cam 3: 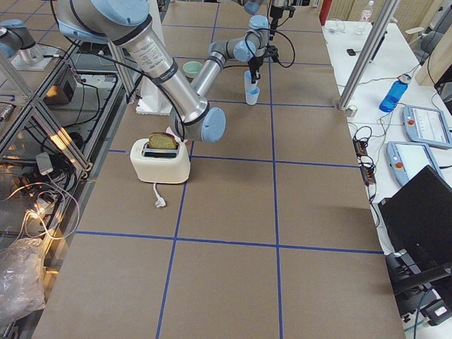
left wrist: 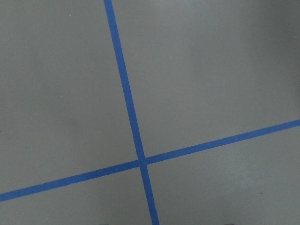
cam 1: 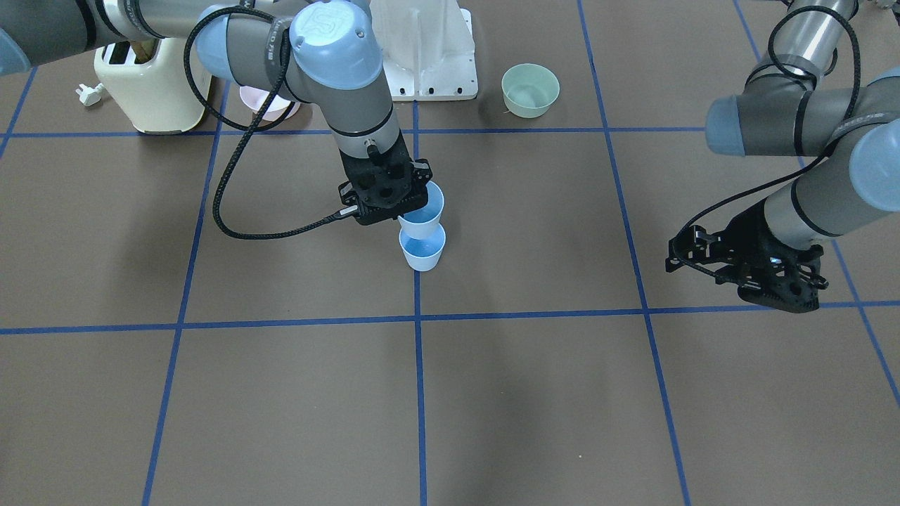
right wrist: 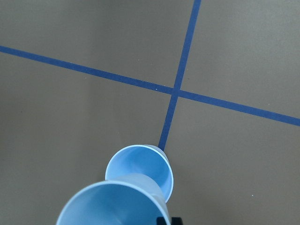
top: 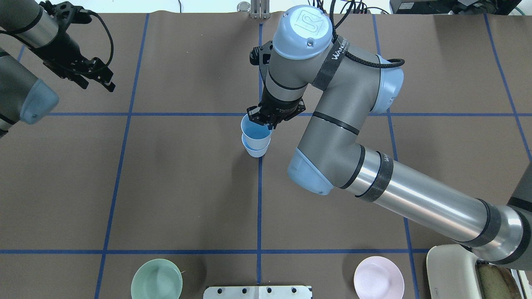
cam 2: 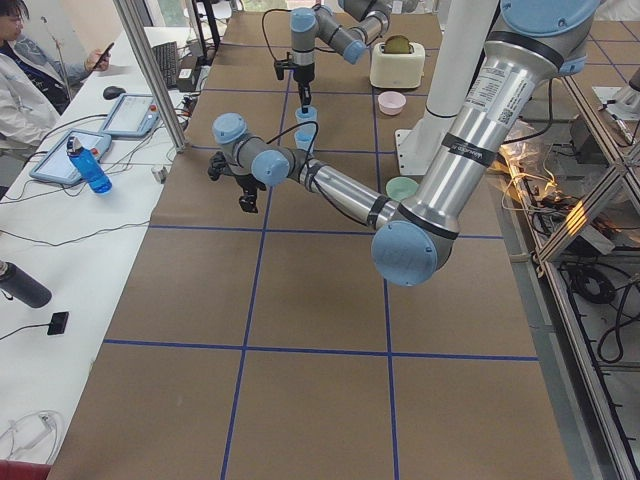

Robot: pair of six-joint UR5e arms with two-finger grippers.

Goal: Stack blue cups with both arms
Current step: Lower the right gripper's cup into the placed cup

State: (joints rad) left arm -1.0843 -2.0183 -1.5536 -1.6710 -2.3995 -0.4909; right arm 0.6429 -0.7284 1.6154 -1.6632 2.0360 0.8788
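One blue cup stands upright on the table over a blue tape line; it also shows in the overhead view and the right wrist view. My right gripper is shut on the rim of the second blue cup. It holds that cup upright straight above the first, with its base at the lower cup's rim. I cannot tell whether the cups touch. My left gripper is open, empty, and far off to the side above bare table.
A mint-green bowl and a pink bowl sit near the robot's base. A cream toaster with toast stands beside the pink bowl. The white pedestal base is between the bowls. An operator sits beyond the far table edge.
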